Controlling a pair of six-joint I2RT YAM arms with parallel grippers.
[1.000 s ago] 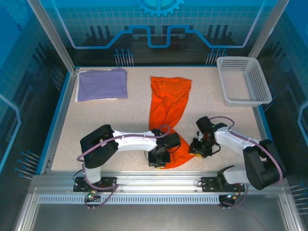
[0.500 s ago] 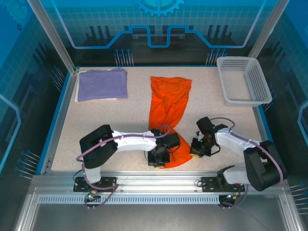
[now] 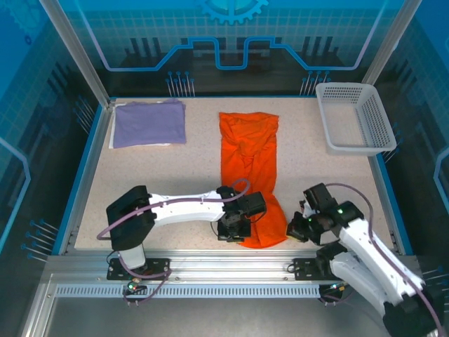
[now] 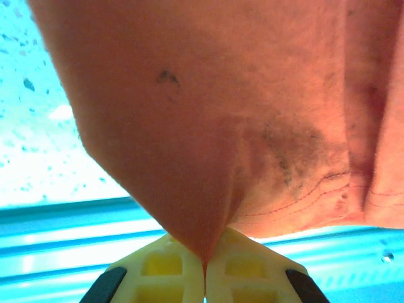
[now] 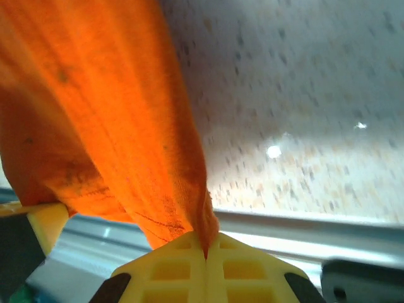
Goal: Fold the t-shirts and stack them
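Observation:
The orange t-shirt point(image 3: 249, 168) lies as a long strip down the middle of the table, its near end lifted at both corners. My left gripper point(image 3: 236, 230) is shut on the near left corner; in the left wrist view the cloth point(image 4: 214, 120) runs down into the closed yellow fingertips point(image 4: 165, 273). My right gripper point(image 3: 295, 228) is shut on the near right corner, where orange cloth point(image 5: 95, 113) is pinched between its fingertips point(image 5: 243, 268). The lavender t-shirt point(image 3: 149, 123) lies folded flat at the far left corner.
A white mesh basket point(image 3: 354, 117) stands at the far right corner. The table's near metal rail point(image 3: 224, 263) runs just below both grippers. Speckled tabletop point(image 3: 168, 175) is bare between the two shirts.
My right gripper closed on the orange shirt's near right corner and lifted it. The left gripper kept its grip.

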